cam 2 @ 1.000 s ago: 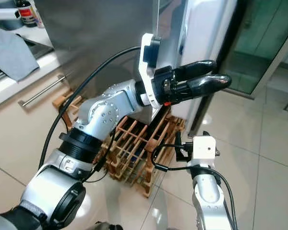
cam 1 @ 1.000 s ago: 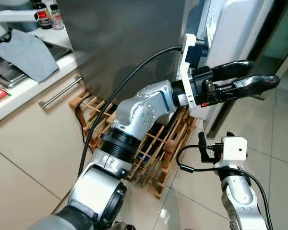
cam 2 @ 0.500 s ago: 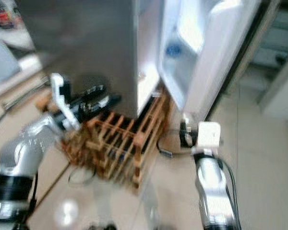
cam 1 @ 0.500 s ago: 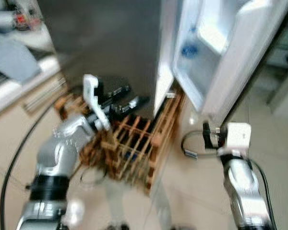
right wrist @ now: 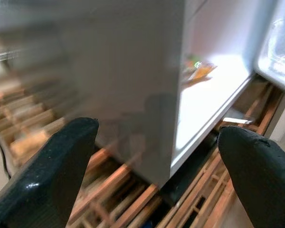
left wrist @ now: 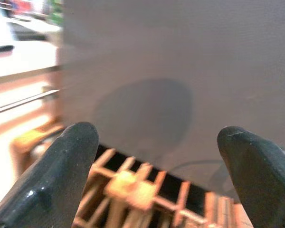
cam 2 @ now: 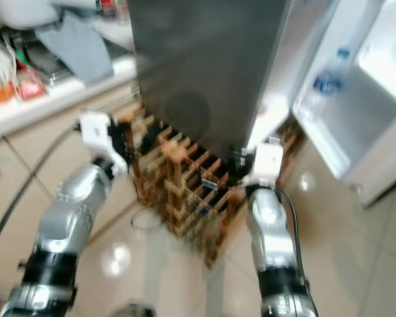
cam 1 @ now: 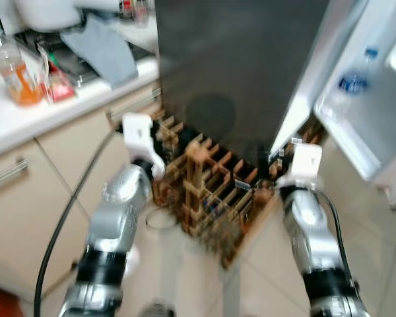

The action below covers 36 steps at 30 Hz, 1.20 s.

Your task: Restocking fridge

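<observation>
Fridge (cam 1: 231, 59) door (cam 1: 376, 112) stands open on your right, with a water bottle (cam 1: 351, 82) sitting in its shelf, so the opening part looks finished and you are at the point of fetching stock. Both arms hang low in front of the wooden rack (cam 1: 214, 188) that sits on the floor under the fridge. Your left gripper (left wrist: 156, 175) has its fingers (left wrist: 61, 166) wide apart with nothing between them, pointing at the rack and the grey side panel. Your right gripper (right wrist: 156, 171) is likewise spread and empty, aimed at the lit fridge floor where a small packet (right wrist: 199, 71) lies well back from the front edge.

Head views are smeared, which suggests the body is turning, so wait for a steady picture before you commit to anything. Goods to load look like they are on the worktop (cam 1: 59, 109) to your far left: an orange drink bottle (cam 1: 13, 69) and a red packet (cam 1: 56, 82) beside a grey cloth (cam 1: 105, 53). My judgement is that the next move calls for facing that worktop, picking one item, most likely the bottle, and closing a gripper round its body while it stands upright. Watch the rack at your feet as you swing.
</observation>
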Tool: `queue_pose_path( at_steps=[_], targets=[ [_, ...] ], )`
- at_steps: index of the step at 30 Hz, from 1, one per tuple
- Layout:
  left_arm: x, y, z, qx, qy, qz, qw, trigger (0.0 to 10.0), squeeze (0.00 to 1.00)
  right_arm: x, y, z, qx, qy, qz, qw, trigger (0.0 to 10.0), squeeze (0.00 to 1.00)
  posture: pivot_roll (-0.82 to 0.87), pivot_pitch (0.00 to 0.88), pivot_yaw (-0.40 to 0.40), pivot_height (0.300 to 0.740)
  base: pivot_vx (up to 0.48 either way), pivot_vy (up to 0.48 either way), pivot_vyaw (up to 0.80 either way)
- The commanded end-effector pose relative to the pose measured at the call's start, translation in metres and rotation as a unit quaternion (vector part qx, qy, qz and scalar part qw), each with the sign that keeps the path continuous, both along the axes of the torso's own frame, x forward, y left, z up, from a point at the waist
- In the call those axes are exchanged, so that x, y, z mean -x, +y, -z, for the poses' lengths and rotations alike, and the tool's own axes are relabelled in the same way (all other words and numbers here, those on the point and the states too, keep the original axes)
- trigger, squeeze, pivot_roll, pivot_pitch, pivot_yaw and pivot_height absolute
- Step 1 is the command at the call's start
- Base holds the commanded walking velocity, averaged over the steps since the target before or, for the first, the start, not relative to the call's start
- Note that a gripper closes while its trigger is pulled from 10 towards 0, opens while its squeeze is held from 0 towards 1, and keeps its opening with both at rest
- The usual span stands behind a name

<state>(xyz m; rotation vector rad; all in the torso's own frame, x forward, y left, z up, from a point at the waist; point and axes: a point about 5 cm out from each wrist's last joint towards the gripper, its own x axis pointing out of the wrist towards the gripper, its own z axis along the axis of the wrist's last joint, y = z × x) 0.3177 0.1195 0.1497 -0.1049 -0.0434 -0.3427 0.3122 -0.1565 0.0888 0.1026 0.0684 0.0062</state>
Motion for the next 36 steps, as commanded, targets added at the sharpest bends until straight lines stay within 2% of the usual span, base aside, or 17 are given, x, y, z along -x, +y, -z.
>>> queue_pose_path(
  at_steps=[1,7,9,11,16,19,23,28,32,36],
  targets=[
    [0.002,-0.002,-0.009,-0.013,-0.025,-0.010,1.000,10.0,0.00,-0.001,0.005,-0.002,0.005,-0.007,-0.018,1.000,10.0,0.05,-0.01,0.000,-0.040,0.740,0.000,0.000,0.73],
    [-0.001,0.006,0.000,-0.017,-0.003,-0.078,0.997,10.0,0.00,-0.001,0.001,0.000,0.010,-0.007,-0.021,1.000,10.0,0.05,0.01,0.000,-0.033,0.740,0.000,0.000,0.73],
    [0.000,0.020,0.009,-0.043,0.014,-0.130,0.990,10.0,0.00,0.000,0.004,-0.004,0.020,-0.022,-0.024,0.999,10.0,0.05,-0.01,0.000,-0.007,0.740,0.000,0.000,0.72],
    [0.002,0.029,0.016,-0.058,0.026,-0.160,0.985,10.0,0.00,0.001,0.004,-0.007,0.017,-0.032,-0.015,0.999,10.0,0.06,-0.03,0.000,-0.008,0.740,0.000,0.000,0.72],
    [0.001,0.030,0.019,-0.059,0.022,-0.172,0.983,10.0,0.00,0.000,0.003,-0.008,0.011,-0.030,-0.012,0.999,10.0,0.06,-0.03,0.000,-0.029,0.740,0.000,0.000,0.71],
    [-0.003,0.019,0.008,-0.063,-0.010,-0.176,0.982,10.0,0.00,-0.002,0.002,-0.012,0.030,-0.032,-0.041,0.998,10.0,0.06,-0.03,0.000,-0.070,0.740,0.000,0.000,0.71],
    [-0.006,0.015,0.003,-0.057,-0.021,-0.179,0.982,10.0,0.00,-0.005,0.000,-0.014,0.034,-0.033,-0.043,0.998,10.0,0.08,-0.01,0.000,-0.088,0.740,0.000,0.000,0.71],
    [-0.006,0.010,0.001,-0.061,-0.032,-0.171,0.983,10.0,0.00,-0.008,0.009,-0.016,0.044,-0.041,-0.062,0.996,10.0,0.09,-0.01,0.000,-0.084,0.740,0.132,-0.196,0.71],
    [-0.009,0.010,0.002,-0.073,-0.026,-0.164,0.983,10.0,0.00,-0.009,0.017,-0.018,0.045,-0.048,-0.070,0.995,10.0,0.09,-0.02,0.000,-0.050,0.740,0.351,-0.324,0.71],
    [-0.017,0.012,-0.003,-0.072,-0.034,-0.169,0.982,10.0,0.00,-0.008,0.022,-0.017,0.061,-0.058,-0.073,0.994,10.0,0.10,-0.03,0.000,-0.021,0.740,0.177,-0.158,0.70]
  ],
)
